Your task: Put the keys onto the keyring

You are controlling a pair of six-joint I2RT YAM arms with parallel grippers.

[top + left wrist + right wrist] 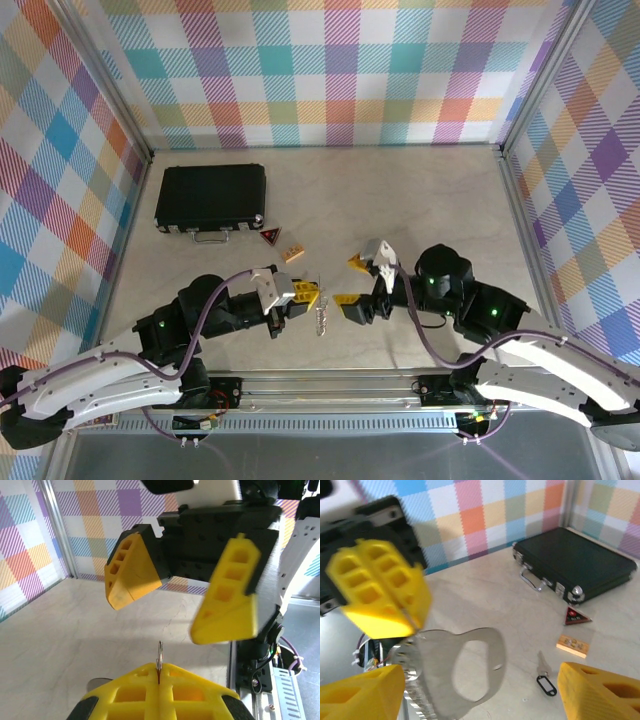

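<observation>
Desk [430, 200]: pale, stone-patterned, walled in by checked panels.

Other things, all on the far side of the arms:
- Black case [210, 197]: shut and lying flat at 10 o'clock from the desk's middle, handle toward the arms.
- Red-and-black triangular tag [270, 237]: just beside the case's near right corner.
- Small wooden block [293, 253]: at 4 o'clock from the tag, close to it but apart.

All three lie at 11 o'clock from the grippers, not between them.

Left gripper [310, 293]: fingers pressed together, pinching the keys [321, 318]. The bunch hangs at 5 o'clock from the tips. It does not touch the desk.

Right gripper [351, 280]: fingers spread wide and holding nothing. It faces the left gripper from 3 o'clock, near the keys but apart from them.

Left wrist view: a thin metal edge of the keys [159, 657] stands up from the seam between the closed left fingers [135, 695].

Right wrist view:
- The keys [455, 670] appear as a large blurred shape hanging under the left fingers [380, 595].
- The keyring [546, 686] lies flat on the desk at 7 o'clock from the wooden block, with a single small key [542, 666] at its far end.

From above, the keyring is too small to pick out.
</observation>
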